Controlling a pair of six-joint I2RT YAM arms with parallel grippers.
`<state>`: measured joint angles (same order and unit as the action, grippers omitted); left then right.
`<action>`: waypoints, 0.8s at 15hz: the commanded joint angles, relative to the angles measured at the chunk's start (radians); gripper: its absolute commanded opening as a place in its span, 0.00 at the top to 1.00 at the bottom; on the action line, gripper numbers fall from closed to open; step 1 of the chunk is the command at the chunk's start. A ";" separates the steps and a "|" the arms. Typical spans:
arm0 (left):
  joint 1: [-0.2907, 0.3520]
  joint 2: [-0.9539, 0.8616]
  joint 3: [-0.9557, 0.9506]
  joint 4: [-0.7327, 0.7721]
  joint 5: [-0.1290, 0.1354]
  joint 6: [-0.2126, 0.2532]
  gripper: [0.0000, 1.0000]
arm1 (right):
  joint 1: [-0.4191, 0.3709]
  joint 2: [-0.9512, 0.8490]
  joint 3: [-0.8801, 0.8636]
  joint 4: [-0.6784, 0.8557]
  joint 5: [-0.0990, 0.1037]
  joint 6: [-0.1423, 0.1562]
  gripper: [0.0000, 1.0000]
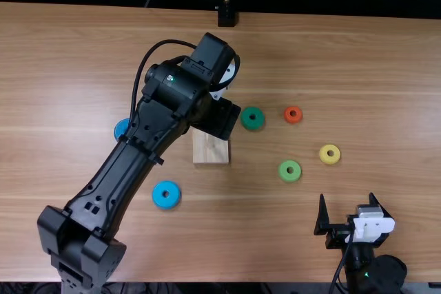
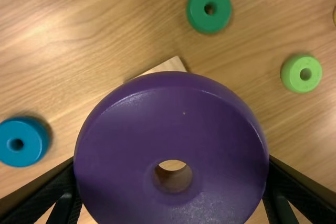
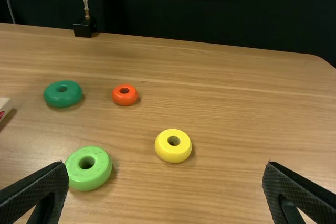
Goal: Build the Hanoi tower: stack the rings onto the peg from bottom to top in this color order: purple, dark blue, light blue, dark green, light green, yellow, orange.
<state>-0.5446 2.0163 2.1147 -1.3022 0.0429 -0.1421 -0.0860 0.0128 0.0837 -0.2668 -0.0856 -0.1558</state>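
My left gripper (image 1: pixel 219 116) is over the far part of the wooden base (image 1: pixel 210 155), whose peg is hidden. In the left wrist view, the left gripper (image 2: pixel 172 169) is shut on the purple ring (image 2: pixel 126 129), held flat-side to the camera above the base's corner (image 2: pixel 170 66). One blue ring (image 1: pixel 166 195) lies near the left arm; another blue ring (image 1: pixel 120 129) is partly behind it. Dark green (image 1: pixel 253 118), light green (image 1: pixel 289 171), yellow (image 1: pixel 329 154) and orange (image 1: pixel 293 114) rings lie right of the base. My right gripper (image 1: pixel 346 199) stands open, its fingers wide apart in the right wrist view.
The left arm (image 1: pixel 131 170) stretches diagonally across the table (image 1: pixel 386 87) from the near left. A black stand (image 1: pixel 227 16) is at the table's far edge. The right arm rests at the near right.
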 commanded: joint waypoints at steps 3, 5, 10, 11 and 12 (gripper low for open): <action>-0.014 0.036 0.054 0.004 0.014 -0.016 1.00 | -0.014 -0.013 -0.068 -0.053 0.003 -0.004 0.00; -0.014 0.038 0.050 0.004 0.014 -0.014 1.00 | -0.011 -0.013 -0.068 -0.053 0.003 -0.004 0.00; -0.020 0.047 0.025 0.004 0.020 -0.014 1.00 | -0.011 -0.013 -0.068 -0.053 0.003 -0.002 0.00; -0.020 0.068 0.018 0.004 0.020 -0.014 1.00 | -0.011 -0.013 -0.068 -0.053 0.003 -0.004 0.00; -0.020 0.081 0.014 0.004 0.020 -0.014 1.00 | -0.011 -0.013 -0.068 -0.053 0.003 -0.002 0.00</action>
<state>-0.5503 2.0605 2.1216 -1.3003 0.0563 -0.1471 -0.0860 0.0128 0.0837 -0.2668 -0.0853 -0.1562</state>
